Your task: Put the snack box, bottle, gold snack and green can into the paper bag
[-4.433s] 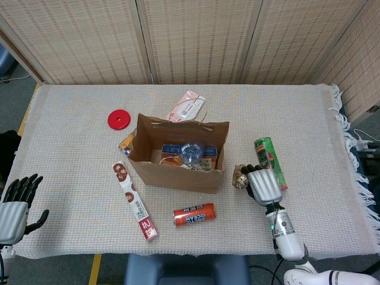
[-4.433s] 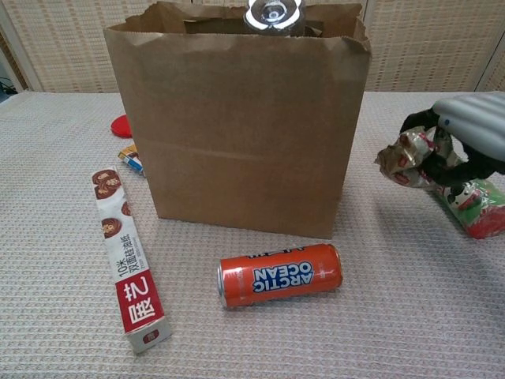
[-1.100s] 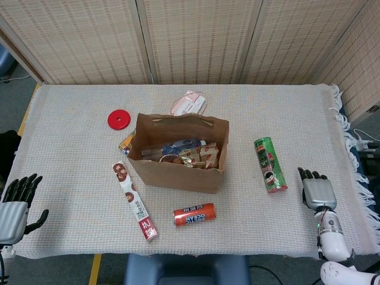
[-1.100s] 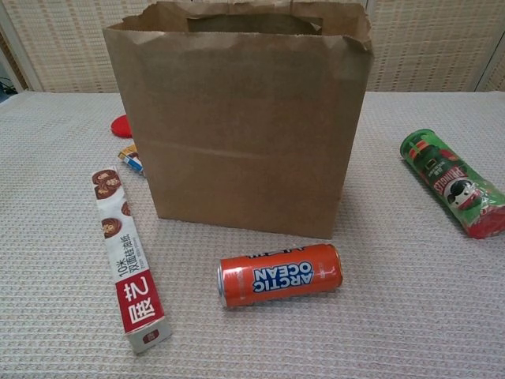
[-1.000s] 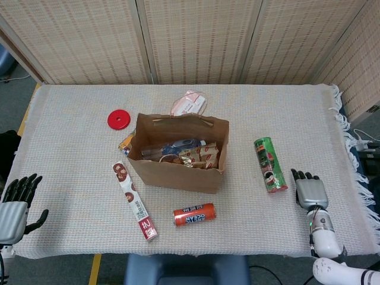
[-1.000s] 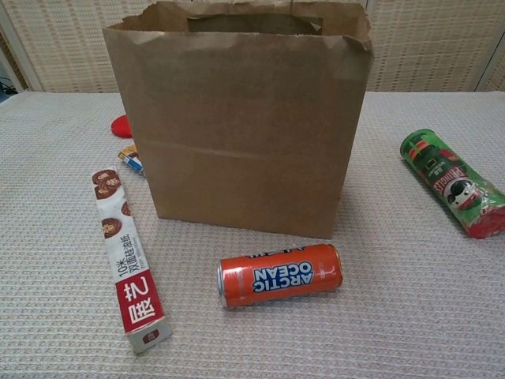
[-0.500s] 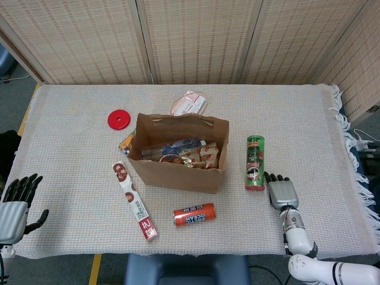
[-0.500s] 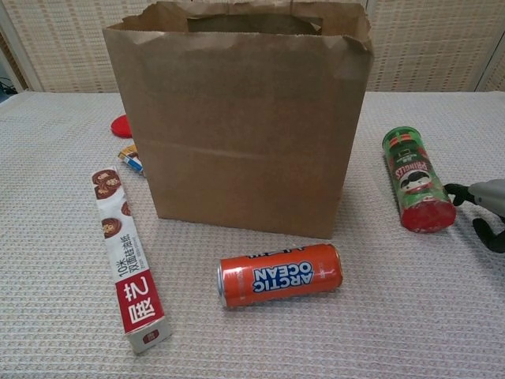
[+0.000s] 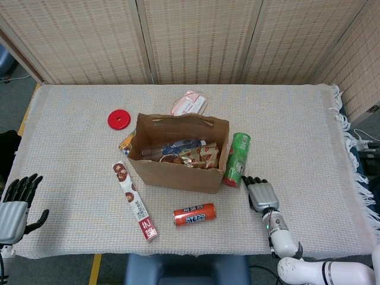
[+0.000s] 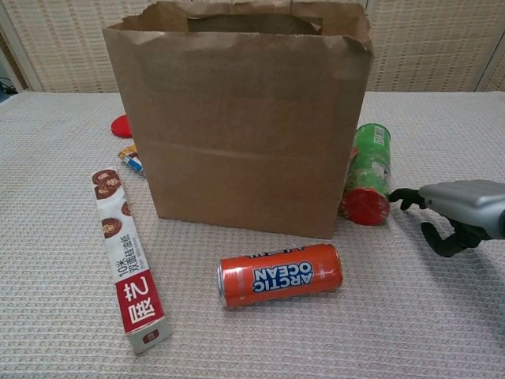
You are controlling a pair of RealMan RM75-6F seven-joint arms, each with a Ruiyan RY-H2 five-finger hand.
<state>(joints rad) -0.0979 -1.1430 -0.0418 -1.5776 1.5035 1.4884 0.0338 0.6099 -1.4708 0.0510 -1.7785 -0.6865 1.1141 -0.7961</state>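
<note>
The brown paper bag point(image 9: 176, 172) stands open mid-table; inside it I see the bottle point(image 9: 177, 145) and the gold snack point(image 9: 200, 155), while the snack box is hidden. The green can point(image 9: 238, 158) lies on its side against the bag's right wall, its red lid point(image 10: 364, 207) facing me. My right hand point(image 9: 261, 195) is just right of and nearer than the can, holding nothing, and its fingertips point(image 10: 399, 196) reach toward the lid. I cannot tell if they touch it. My left hand point(image 9: 15, 206) hangs off the table's near left corner with fingers spread and empty.
An orange can point(image 9: 194, 214) lies in front of the bag and a long red-and-white box point(image 9: 135, 202) to its left. A red disc point(image 9: 119, 120), a small packet point(image 9: 126, 142) and a pink-white pouch point(image 9: 189, 104) lie beside and behind the bag.
The gold snack my right hand held has ended up in the bag. The green can has since been shifted left from the right side to lie against the bag, my right hand following it.
</note>
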